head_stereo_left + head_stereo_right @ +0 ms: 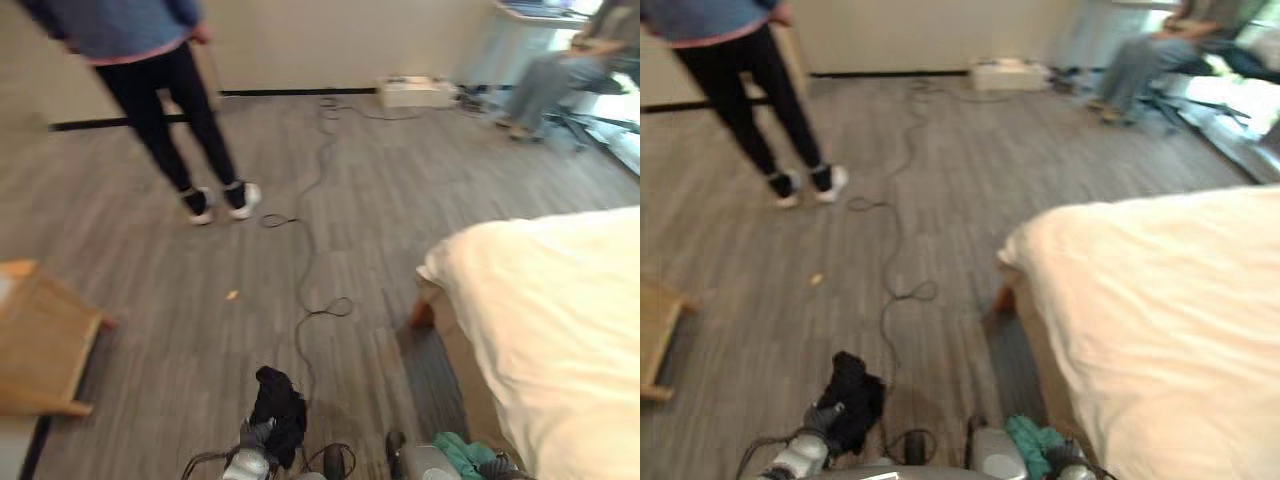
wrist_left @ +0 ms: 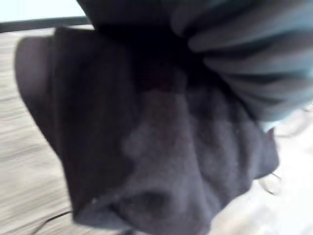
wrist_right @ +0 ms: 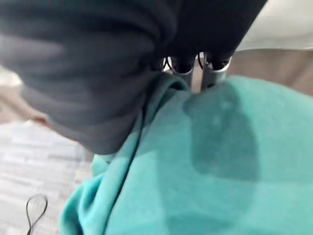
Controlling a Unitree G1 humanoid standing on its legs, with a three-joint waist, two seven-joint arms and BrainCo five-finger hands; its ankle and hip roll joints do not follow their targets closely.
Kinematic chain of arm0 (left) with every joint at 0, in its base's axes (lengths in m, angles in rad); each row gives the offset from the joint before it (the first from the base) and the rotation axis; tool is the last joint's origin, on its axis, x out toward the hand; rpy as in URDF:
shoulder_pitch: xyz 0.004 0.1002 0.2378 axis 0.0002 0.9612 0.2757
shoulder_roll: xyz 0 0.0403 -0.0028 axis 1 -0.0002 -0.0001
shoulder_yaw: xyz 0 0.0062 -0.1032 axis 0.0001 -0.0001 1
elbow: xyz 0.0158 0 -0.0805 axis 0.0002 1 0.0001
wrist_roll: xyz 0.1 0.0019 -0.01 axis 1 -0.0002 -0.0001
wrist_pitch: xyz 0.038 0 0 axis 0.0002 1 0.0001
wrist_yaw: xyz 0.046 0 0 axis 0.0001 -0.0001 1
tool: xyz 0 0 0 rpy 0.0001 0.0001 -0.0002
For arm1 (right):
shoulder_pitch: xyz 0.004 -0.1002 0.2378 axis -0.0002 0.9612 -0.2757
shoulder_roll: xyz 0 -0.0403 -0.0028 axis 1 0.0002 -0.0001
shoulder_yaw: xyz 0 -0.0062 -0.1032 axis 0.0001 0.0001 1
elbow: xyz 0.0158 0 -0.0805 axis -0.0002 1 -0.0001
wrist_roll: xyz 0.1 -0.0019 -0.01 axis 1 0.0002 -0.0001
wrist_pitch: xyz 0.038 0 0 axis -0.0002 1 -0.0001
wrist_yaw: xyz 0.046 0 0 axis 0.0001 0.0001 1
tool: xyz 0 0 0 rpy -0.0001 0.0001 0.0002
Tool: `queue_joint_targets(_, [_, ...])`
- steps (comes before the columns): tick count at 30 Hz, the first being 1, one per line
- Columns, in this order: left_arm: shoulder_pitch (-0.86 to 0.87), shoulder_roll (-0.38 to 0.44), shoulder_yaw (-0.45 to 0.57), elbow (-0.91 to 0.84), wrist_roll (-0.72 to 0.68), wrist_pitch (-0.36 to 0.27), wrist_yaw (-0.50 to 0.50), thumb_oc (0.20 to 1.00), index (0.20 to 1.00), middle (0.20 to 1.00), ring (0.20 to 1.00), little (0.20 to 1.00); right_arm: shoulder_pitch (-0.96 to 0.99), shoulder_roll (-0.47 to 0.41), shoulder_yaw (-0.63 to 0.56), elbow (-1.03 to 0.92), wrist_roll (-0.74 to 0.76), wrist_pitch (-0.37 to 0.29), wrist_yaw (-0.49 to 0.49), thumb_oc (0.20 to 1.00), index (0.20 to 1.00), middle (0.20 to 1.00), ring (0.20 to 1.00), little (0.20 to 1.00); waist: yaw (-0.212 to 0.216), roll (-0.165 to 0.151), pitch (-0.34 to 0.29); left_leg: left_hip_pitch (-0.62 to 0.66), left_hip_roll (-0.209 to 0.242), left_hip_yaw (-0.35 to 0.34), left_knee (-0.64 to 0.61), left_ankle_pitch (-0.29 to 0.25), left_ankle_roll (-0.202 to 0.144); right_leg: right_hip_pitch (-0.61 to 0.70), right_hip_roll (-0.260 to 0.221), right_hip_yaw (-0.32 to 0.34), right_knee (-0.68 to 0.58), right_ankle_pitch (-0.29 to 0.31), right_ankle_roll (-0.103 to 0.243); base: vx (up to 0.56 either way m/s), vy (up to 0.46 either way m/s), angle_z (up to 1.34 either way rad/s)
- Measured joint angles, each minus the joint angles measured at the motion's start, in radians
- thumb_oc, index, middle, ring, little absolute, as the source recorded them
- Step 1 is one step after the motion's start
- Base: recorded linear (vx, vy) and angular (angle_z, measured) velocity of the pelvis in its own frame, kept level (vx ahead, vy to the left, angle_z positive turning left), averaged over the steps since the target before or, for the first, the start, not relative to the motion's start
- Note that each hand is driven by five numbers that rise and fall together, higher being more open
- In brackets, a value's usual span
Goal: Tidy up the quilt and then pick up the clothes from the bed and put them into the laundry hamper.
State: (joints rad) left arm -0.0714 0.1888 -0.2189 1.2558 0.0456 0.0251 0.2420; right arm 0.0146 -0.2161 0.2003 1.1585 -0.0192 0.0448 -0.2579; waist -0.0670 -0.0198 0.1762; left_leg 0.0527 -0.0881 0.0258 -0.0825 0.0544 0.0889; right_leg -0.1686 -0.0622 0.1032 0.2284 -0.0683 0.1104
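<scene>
1. Left hand was clenched on a black garment: soft, crumpled knit, hanging in a limp bunch over the floor.
2. Right hand was pinching a teal garment: fleecy, thick folds.
3. Bed stood to the right under a smooth cream quilt, corner rounded.
4. Floor was grey wood-grain plank; a person in black leggings stood well apart.
</scene>
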Motion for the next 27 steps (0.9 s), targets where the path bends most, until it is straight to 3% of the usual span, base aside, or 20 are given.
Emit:
queue_joint_targets(2, [0.045, 0.013, 0.011, -0.002, -0.005, 0.005, 0.005, 0.200, 0.200, 0.200, 0.200, 0.200, -0.018, 0.005, 0.003, 0.005, 0.000, 0.000, 0.003, 0.200, 0.200, 0.200, 0.200, 0.200, 0.028, 0.009, 0.000, 0.004, 0.008, 0.022, 0.000, 0.005, -0.014, 0.030, 0.000, -0.027, -0.056, 0.079, -0.046, 0.10, -0.054, 0.47])
queue_joint_targets(3, [0.055, 0.017, 0.013, -0.002, -0.005, 0.005, 0.007, 0.200, 0.200, 0.200, 0.200, 0.200, -0.020, 0.005, 0.003, 0.002, 0.000, -0.003, 0.004, 0.200, 0.200, 0.200, 0.200, 0.200, 0.038, 0.010, 0.000, 0.006, 0.011, 0.024, 0.001, 0.019, -0.020, 0.043, 0.004, -0.029, -0.082, 0.090, -0.054, 0.07, -0.011, -0.05])
queue_joint_targets(4, [0.073, 0.008, 0.051, -0.040, -0.044, -0.018, 0.009, 0.200, 0.200, 0.200, 0.200, 0.200, -0.015, 0.004, 0.004, -0.005, -0.001, 0.001, 0.015, 0.200, 0.200, 0.200, 0.200, 0.200, 0.045, 0.022, -0.004, 0.047, 0.072, 0.027, -0.001, -0.042, -0.073, 0.188, 0.047, -0.058, -0.312, 0.169, -0.068, 0.07, -0.060, -0.10])
queue_joint_targets(5, [0.059, 0.015, -0.016, -0.030, 0.052, -0.014, -0.007, 0.200, 0.200, 0.200, 0.200, 0.200, -0.014, 0.002, 0.006, 0.010, -0.018, 0.000, 0.021, 0.200, 0.200, 0.200, 0.200, 0.200, 0.043, 0.022, 0.000, 0.052, 0.075, 0.046, 0.000, -0.043, -0.073, 0.198, 0.046, -0.077, -0.309, 0.169, -0.068, 0.07, -0.060, 0.00])
queue_joint_targets(8, [0.043, 0.014, -0.107, -0.029, 0.158, -0.015, -0.037, 0.200, 0.200, 0.200, 0.200, 0.200, -0.012, 0.001, 0.006, 0.039, -0.021, 0.001, 0.024, 0.200, 0.200, 0.200, 0.200, 0.200, 0.043, 0.026, 0.003, 0.064, 0.082, 0.056, -0.001, -0.045, -0.077, 0.211, 0.047, -0.095, -0.307, 0.163, -0.075, 0.11, -0.096, 0.13])
queue_joint_targets(12, [0.043, 0.012, -0.108, -0.028, 0.172, -0.016, -0.050, 0.200, 0.200, 0.200, 0.200, 0.200, -0.021, -0.002, 0.007, 0.038, -0.023, 0.000, 0.031, 0.200, 0.200, 0.200, 0.200, 0.200, 0.050, 0.037, 0.009, 0.074, 0.100, 0.098, 0.000, -0.056, -0.094, 0.204, 0.057, -0.102, -0.304, 0.154, -0.089, 0.08, -0.102, -0.26])
queue_joint_targets(13, [0.041, 0.010, -0.105, -0.027, 0.171, -0.016, -0.053, 0.200, 0.200, 0.200, 0.200, 0.200, -0.030, -0.007, 0.008, 0.037, -0.024, 0.000, 0.037, 0.200, 0.200, 0.200, 0.200, 0.200, 0.050, 0.050, 0.012, 0.074, 0.115, 0.110, 0.002, -0.066, -0.112, 0.198, 0.069, -0.113, -0.296, 0.149, -0.095, 0.05, -0.261, -0.59])
queue_joint_targets(14, [0.038, 0.017, -0.091, -0.010, 0.170, -0.018, -0.056, 0.200, 0.200, 0.200, 0.200, 0.200, -0.048, -0.006, 0.011, 0.039, -0.024, 0.002, 0.045, 0.200, 0.200, 0.200, 0.200, 0.200, 0.081, 0.055, 0.023, 0.036, 0.138, 0.139, 0.095, -0.077, -0.158, 0.153, 0.085, -0.168, -0.175, 0.089, -0.145, 0.04, -0.284, -0.73])
queue_joint_targets(15, [0.030, 0.037, -0.078, -0.010, 0.169, -0.018, -0.055, 0.200, 0.200, 0.200, 0.200, 0.200, -0.053, 0.004, 0.017, 0.038, -0.024, 0.001, 0.046, 0.200, 0.200, 0.200, 0.200, 0.200, 0.106, 0.014, 0.032, -0.057, 0.129, 0.160, 0.288, -0.085, -0.178, 0.116, 0.069, -0.196, -0.066, 0.048, -0.174, -0.01, -0.168, -0.60])
queue_joint_targets(16, [0.015, 0.053, -0.085, -0.006, 0.168, -0.016, -0.051, 0.200, 0.200, 0.200, 0.200, 0.200, -0.051, 0.005, 0.028, 0.036, -0.025, 0.000, 0.050, 0.200, 0.200, 0.200, 0.200, 0.200, 0.107, -0.026, 0.044, -0.150, 0.123, 0.154, 0.462, -0.057, -0.216, 0.123, 0.042, -0.204, -0.064, -0.003, -0.196, 0.16, -0.176, -0.16])
queue_joint_targets(17, [-0.002, 0.048, -0.072, 0.013, 0.163, -0.013, -0.050, 0.200, 0.200, 0.200, 0.200, 0.200, -0.052, -0.018, 0.034, 0.033, -0.038, 0.001, 0.049, 0.200, 0.200, 0.200, 0.200, 0.200, 0.108, -0.036, 0.050, -0.245, 0.127, 0.100, 0.653, 0.009, -0.241, 0.140, 0.024, -0.201, -0.082, -0.007, -0.200, 0.26, -0.118, 0.02])
queue_joint_targets(19, [-0.003, 0.037, -0.072, 0.019, 0.163, -0.013, -0.048, 0.200, 0.200, 0.200, 0.200, 0.200, -0.058, -0.043, 0.045, 0.034, -0.050, 0.001, 0.055, 0.200, 0.200, 0.200, 0.200, 0.200, 0.117, -0.028, 0.062, -0.326, 0.140, 0.080, 0.748, 0.023, -0.216, 0.174, 0.041, -0.185, -0.118, -0.008, -0.207, 0.30, -0.050, 0.00])
queue_joint_targets(20, [-0.010, 0.033, -0.070, 0.020, 0.163, -0.010, -0.046, 0.200, 0.200, 0.200, 0.200, 0.200, -0.063, -0.039, 0.044, 0.038, -0.050, 0.002, 0.058, 0.200, 0.200, 0.200, 0.200, 0.200, 0.122, -0.023, 0.069, -0.341, 0.144, 0.085, 0.725, 0.018, -0.208, 0.186, 0.044, -0.174, -0.137, -0.007, -0.208, 0.53, 0.116, -0.13])
queue_joint_targets(22, [-0.013, 0.009, -0.069, 0.007, 0.163, -0.003, -0.044, 0.200, 0.200, 0.200, 0.200, 0.200, -0.075, -0.032, 0.046, 0.040, -0.050, 0.002, 0.059, 0.200, 0.200, 0.200, 0.200, 0.200, 0.135, -0.006, 0.088, -0.339, 0.147, 0.182, 0.455, 0.012, -0.192, 0.236, 0.054, -0.147, -0.242, 0.009, -0.170, 0.63, 0.171, -0.26])
queue_joint_targets(23, [-0.001, -0.004, -0.070, 0.008, 0.164, -0.002, -0.043, 0.200, 0.200, 0.200, 0.200, 0.200, -0.078, -0.033, 0.047, 0.047, -0.049, -0.001, 0.059, 0.200, 0.200, 0.200, 0.200, 0.200, 0.139, 0.021, 0.078, -0.305, 0.155, 0.227, 0.197, 0.025, -0.184, 0.278, 0.078, -0.161, -0.307, -0.009, -0.126, 0.77, 0.181, -0.38])
queue_joint_targets(24, [-0.002, -0.007, -0.065, 0.009, 0.164, 0.000, -0.044, 0.200, 0.200, 0.200, 0.200, 0.200, -0.074, -0.027, 0.056, 0.045, -0.048, -0.006, 0.061, 0.200, 0.200, 0.200, 0.200, 0.200, 0.147, 0.031, 0.087, -0.281, 0.159, 0.239, 0.030, 0.080, -0.189, 0.286, 0.105, -0.181, -0.310, 0.081, -0.199, 0.56, 0.111, -0.30])
queue_joint_targets(26, [0.010, -0.013, -0.067, 0.011, 0.172, 0.002, -0.046, 0.200, 0.200, 0.200, 0.200, 0.200, -0.055, -0.023, 0.066, 0.058, -0.047, -0.007, 0.064, 0.200, 0.200, 0.200, 0.200, 0.200, 0.143, 0.055, 0.080, -0.288, 0.182, 0.246, -0.004, 0.100, -0.197, 0.306, 0.147, -0.201, -0.317, 0.022, -0.193, 0.76, 0.124, -0.08])
queue_joint_targets(27, [0.013, -0.012, -0.041, 0.043, 0.172, 0.004, -0.047, 0.200, 0.200, 0.200, 0.200, 0.200, -0.051, -0.011, 0.081, 0.090, -0.046, -0.005, 0.074, 0.200, 0.200, 0.200, 0.200, 0.200, 0.163, 0.037, 0.078, -0.292, 0.177, 0.259, -0.002, 0.109, -0.181, 0.343, 0.153, -0.202, -0.318, 0.001, -0.216, 0.88, 0.138, -0.04])
